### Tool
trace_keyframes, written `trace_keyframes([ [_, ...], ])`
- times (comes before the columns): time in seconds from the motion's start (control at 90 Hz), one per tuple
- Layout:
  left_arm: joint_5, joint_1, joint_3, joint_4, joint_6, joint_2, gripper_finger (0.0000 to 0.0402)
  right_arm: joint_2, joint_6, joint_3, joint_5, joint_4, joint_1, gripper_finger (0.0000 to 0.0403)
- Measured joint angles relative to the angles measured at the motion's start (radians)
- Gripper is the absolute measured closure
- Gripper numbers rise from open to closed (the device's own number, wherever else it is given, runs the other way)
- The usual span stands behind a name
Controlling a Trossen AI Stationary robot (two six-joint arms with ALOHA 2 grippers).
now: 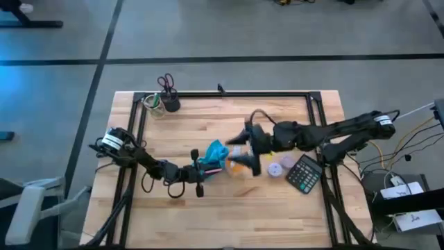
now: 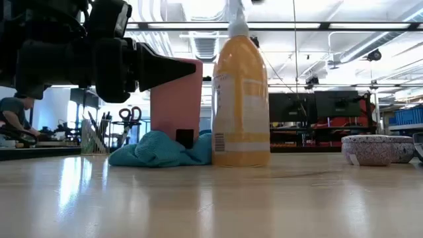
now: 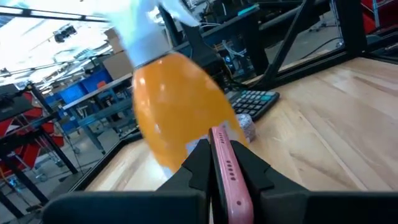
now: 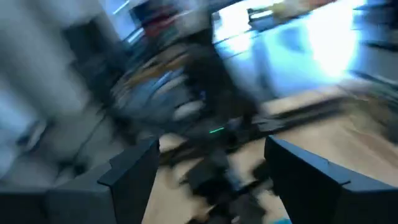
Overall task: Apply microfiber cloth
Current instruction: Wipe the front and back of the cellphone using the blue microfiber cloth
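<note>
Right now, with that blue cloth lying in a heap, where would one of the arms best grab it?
Probably the raised folds of the microfiber cloth, pinched from straight above. It lies bunched on the table, so the humps give the fingers something to close on. The orange bottle and the pink phone, held by the left gripper, crowd its sides. The left gripper is nearest.
</note>
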Motion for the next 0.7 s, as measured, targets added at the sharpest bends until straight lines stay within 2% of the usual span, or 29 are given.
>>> trace_keyframes([
  [0.067,0.000,0.000,0.000,-0.003,0.001,0.000,0.0389,0.015,-0.025,0.026,-0.031,-0.005,0.055,0.0136],
  [0.211,0.002,0.000,0.003,-0.012,-0.002,0.000,0.0389,0.048,-0.093,0.024,-0.025,-0.012,0.156,0.0141],
  [0.333,0.000,0.000,0.007,-0.014,-0.031,0.000,0.0389,0.088,-0.066,0.023,-0.025,-0.011,0.218,0.0144],
  [0.556,0.008,-0.001,0.009,-0.058,0.028,-0.002,0.0389,0.175,0.012,0.040,-0.021,-0.012,0.278,0.0153],
  [0.7,0.007,-0.001,0.009,-0.072,0.036,-0.002,0.0389,0.235,0.005,0.046,-0.030,-0.014,0.288,0.0162],
])
